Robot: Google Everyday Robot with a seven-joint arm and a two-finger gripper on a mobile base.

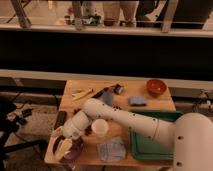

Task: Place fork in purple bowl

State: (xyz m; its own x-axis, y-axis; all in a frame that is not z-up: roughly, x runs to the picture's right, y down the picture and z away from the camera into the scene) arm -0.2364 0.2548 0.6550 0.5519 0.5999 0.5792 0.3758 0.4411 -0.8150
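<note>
Gripper over the purple bowl at the table's near-left corner.
The gripper (62,145) hangs above the purple bowl (74,151); fingers wide open. The fork seems hidden.

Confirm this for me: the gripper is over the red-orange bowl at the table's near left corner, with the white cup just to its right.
Wrong in one respect: the bowl under the gripper is the purple bowl, not the red-orange bowl, which sits at the table's far right. The camera view shows this. The white cup does stand just right of the gripper.
</note>
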